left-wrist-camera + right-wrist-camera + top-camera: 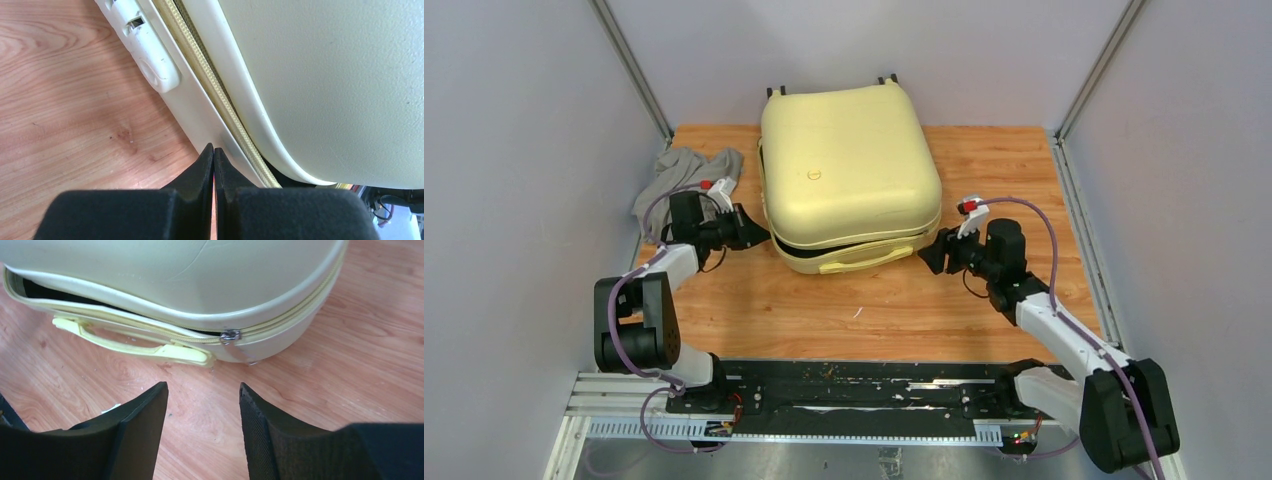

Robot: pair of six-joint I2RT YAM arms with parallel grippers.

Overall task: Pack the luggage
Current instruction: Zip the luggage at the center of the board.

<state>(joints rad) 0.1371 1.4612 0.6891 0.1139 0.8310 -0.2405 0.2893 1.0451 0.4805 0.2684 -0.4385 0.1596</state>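
Two grippers work the luggage (849, 170), which sits mid-table (824, 310) toward the back. Its lid is down but unzipped, with a dark gap along the front above the handle (130, 342).

Left gripper (214, 152): pinched shut and holding nothing, tips touching the lower shell at the near-left corner, just beside the zipper tape. Right gripper (202, 395): jaws apart and empty, low over the wood just short of the front-right corner, aimed at the slider (230, 335).

Step in hand, as I read it, is zipping up.
- Right should go in square to the slider and pinch the pull tab, not the tape.
- It should then drag along the seam toward the handle and follow the corner curve rather than pulling straight.
- Left looks placed to brace the shell; pressing the lid down too would narrow the gap and help the teeth meet.
- Risk: the black lining may snag at the gap, or the case may slide on the wood.
- A grey cloth (686, 175) lies outside at back-left, so packing may not be complete.

Writing: none readable. A small round emblem (815, 176) on the lid is too small to tell. A white block (150, 55) on the shell carries an embossed oval, not legible.
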